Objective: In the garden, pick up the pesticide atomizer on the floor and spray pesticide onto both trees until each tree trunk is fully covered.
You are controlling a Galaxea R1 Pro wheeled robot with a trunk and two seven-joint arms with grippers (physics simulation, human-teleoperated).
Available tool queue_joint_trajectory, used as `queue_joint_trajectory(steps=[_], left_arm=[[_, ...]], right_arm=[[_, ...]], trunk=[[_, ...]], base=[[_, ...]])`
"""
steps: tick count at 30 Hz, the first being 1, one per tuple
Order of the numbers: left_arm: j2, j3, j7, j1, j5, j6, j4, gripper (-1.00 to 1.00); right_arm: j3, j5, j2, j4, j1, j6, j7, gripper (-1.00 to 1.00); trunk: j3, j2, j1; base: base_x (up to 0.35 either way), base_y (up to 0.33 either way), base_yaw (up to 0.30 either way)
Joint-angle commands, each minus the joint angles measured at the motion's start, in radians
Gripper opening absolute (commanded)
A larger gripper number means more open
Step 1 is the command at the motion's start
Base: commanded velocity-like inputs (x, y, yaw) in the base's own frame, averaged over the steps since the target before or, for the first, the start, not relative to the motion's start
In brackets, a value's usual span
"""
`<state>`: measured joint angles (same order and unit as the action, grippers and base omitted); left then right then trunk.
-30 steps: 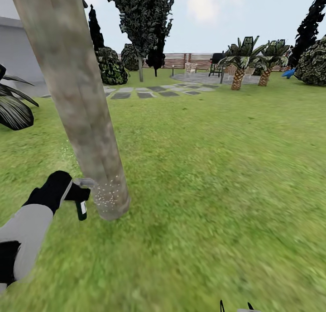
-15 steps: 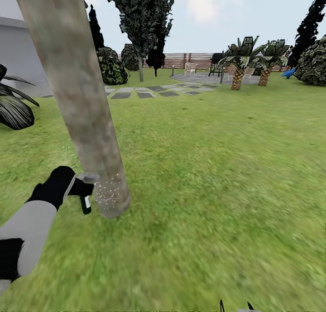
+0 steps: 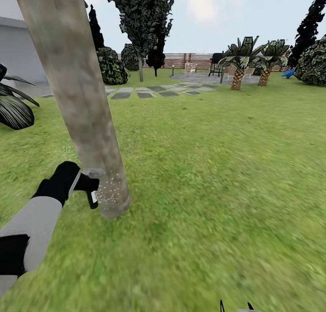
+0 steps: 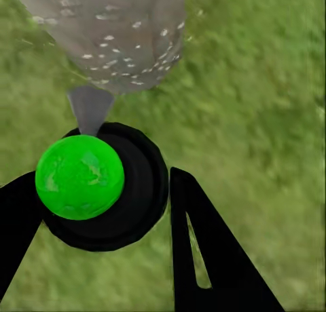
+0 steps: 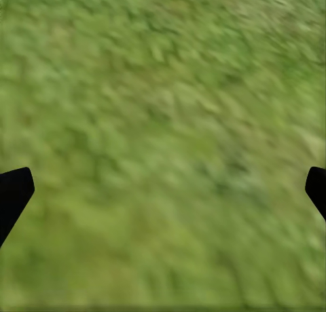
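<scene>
My left gripper [image 3: 80, 184] is shut on the pesticide atomizer [image 3: 92, 195], a small black bottle with a grey head and white label, held just left of the base of the near leaning tree trunk [image 3: 81, 99]. Whitish pesticide specks [image 3: 111, 192] dot the trunk's lowest part. In the left wrist view the atomizer [image 4: 129, 197] sits between the black fingers [image 4: 210, 258], a green spot on its top, its grey nozzle [image 4: 89, 108] aimed at the speckled trunk [image 4: 115, 34]. A second tree [image 3: 141, 22] stands far back. My right gripper [image 5: 163, 190] hangs open over grass.
Mottled grass [image 3: 217, 176] spreads to the right and front. Far off lie grey stepping stones [image 3: 149, 92], a slat fence [image 3: 181, 58], small palms [image 3: 240, 63] and round bushes [image 3: 111, 67]. A dark spiky plant [image 3: 13, 108] and the white house wall [image 3: 16, 49] are at left.
My left gripper has carried the atomizer a little up and to the right, closer to the trunk's base. The right arm has not moved.
</scene>
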<state>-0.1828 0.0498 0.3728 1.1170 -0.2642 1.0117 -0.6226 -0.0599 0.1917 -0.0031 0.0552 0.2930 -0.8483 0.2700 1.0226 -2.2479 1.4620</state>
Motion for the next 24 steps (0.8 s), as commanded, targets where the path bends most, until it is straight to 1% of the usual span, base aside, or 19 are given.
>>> queue_joint_trajectory(steps=[1, 2, 3, 6, 9, 10, 12, 13, 16, 18, 20, 21, 23, 24], left_arm=[[0.013, 0.000, 0.000, 0.001, -0.015, -0.002, -0.001, -1.00], [0.020, -0.001, 0.000, 0.003, -0.014, -0.002, -0.002, -1.00], [0.022, -0.001, 0.000, 0.007, -0.014, -0.002, -0.002, -1.00], [0.009, 0.003, 0.000, 0.020, -0.013, -0.001, 0.000, -1.00], [-0.046, 0.005, 0.004, 0.022, -0.013, -0.001, 0.000, -1.00], [-0.053, 0.005, 0.014, 0.022, -0.013, -0.001, 0.000, -1.00], [-0.058, 0.002, 0.044, 0.022, -0.015, -0.001, -0.001, -1.00], [-0.054, 0.001, 0.053, 0.023, -0.017, -0.001, -0.002, -1.00], [-0.027, -0.001, 0.062, 0.035, -0.018, -0.001, -0.003, -1.00], [-0.022, -0.001, 0.062, 0.042, -0.018, 0.000, -0.003, -1.00], [-0.043, -0.001, 0.063, 0.047, -0.021, 0.004, -0.002, -1.00], [-0.070, 0.000, 0.063, 0.047, -0.020, 0.004, -0.002, -1.00], [-0.081, 0.000, 0.063, 0.047, -0.018, 0.004, -0.003, -1.00], [-0.077, 0.000, 0.063, 0.048, -0.018, 0.004, -0.003, -1.00]], right_arm=[[0.000, 0.000, 0.000, 0.000, 0.000, 0.000, 0.000, 1.00], [0.000, 0.000, 0.000, 0.000, 0.000, 0.000, 0.000, 1.00], [0.000, 0.000, 0.000, 0.000, 0.000, 0.000, 0.000, 1.00], [0.000, 0.000, 0.000, 0.000, 0.000, 0.000, 0.000, 1.00], [0.000, 0.000, 0.000, 0.000, 0.000, 0.000, 0.000, 1.00], [0.000, 0.000, 0.000, 0.000, 0.000, 0.000, 0.000, 1.00], [0.000, 0.000, 0.000, 0.000, 0.000, 0.000, 0.000, 1.00], [0.000, 0.000, 0.000, 0.000, 0.000, 0.000, 0.000, 1.00], [0.000, 0.000, 0.000, 0.000, 0.000, 0.000, 0.000, 1.00], [0.000, 0.000, 0.000, 0.000, 0.000, 0.000, 0.000, 1.00], [0.000, 0.000, 0.000, 0.000, 0.000, 0.000, 0.000, 1.00], [0.000, 0.000, 0.000, 0.000, 0.000, 0.000, 0.000, 1.00], [0.000, 0.000, 0.000, 0.000, 0.000, 0.000, 0.000, 1.00], [0.000, 0.000, 0.000, 0.000, 0.000, 0.000, 0.000, 1.00]], trunk=[[0.000, 0.000, 0.000], [0.000, 0.000, 0.000], [0.000, 0.000, 0.000], [0.000, 0.000, 0.000], [0.000, 0.000, 0.000], [0.000, 0.000, 0.000], [0.000, 0.000, 0.000], [0.000, 0.000, 0.000], [0.000, 0.000, 0.000], [0.000, 0.000, 0.000], [0.000, 0.000, 0.000], [0.000, 0.000, 0.000], [0.000, 0.000, 0.000], [0.000, 0.000, 0.000]], base=[[0.000, 0.000, 0.000], [0.000, 0.000, 0.000], [0.000, 0.000, 0.000], [0.000, 0.000, 0.000], [0.000, 0.000, 0.000], [0.000, 0.000, 0.000], [0.000, 0.000, 0.000], [0.000, 0.000, 0.000], [-0.159, 0.000, 0.000], [-0.098, 0.000, 0.000], [-0.008, 0.000, 0.000], [0.000, 0.000, 0.000], [0.000, 0.000, 0.000], [0.000, 0.000, 0.000]])
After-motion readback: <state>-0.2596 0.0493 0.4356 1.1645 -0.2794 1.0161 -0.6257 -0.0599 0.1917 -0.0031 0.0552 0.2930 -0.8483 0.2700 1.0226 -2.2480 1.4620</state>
